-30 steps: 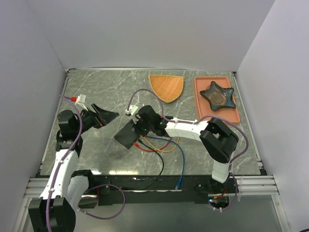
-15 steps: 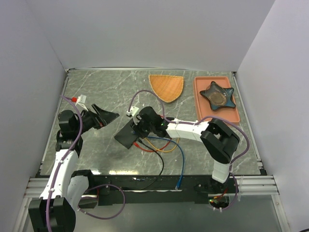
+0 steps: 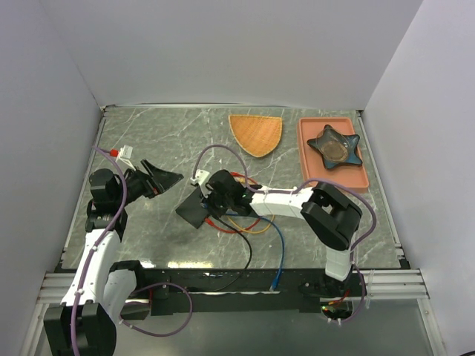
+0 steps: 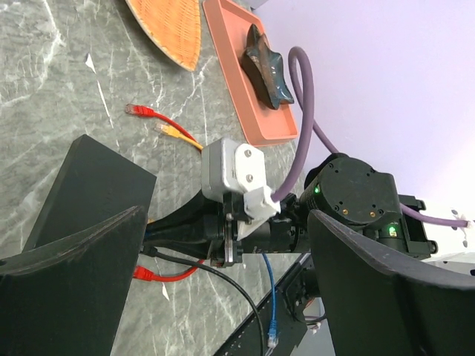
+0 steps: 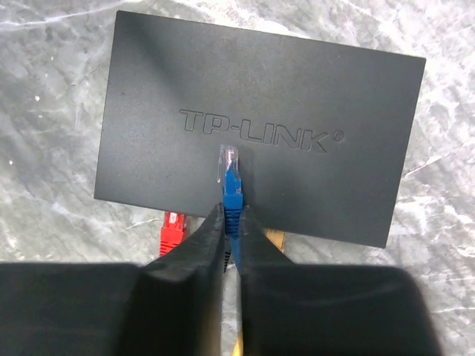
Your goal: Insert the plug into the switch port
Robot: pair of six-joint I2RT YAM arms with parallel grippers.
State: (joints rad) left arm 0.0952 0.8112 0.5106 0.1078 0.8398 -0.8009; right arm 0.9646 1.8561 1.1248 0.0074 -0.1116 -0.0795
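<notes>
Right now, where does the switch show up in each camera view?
Top external: switch sits left of centre, tilted, between the two arms.
Right wrist: switch fills the upper half, logo up, just beyond the right gripper.
Left wrist: switch sits left of centre, partly hidden; that arm's own fingers block much of the view.
Shared landmark: blue cable, pinched in the right gripper and trailing toward the near edge, shows in all three views.

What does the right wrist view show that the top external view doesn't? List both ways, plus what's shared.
Right wrist only: the TP-LINK lettering on the matte-black box, and the clear-tipped blue plug pinched by the right gripper over the box's top. Top external only: the orange woven mat, the salmon tray with its dark star-shaped dish, the open left gripper. Both: the box, the grey marbled table.
</notes>
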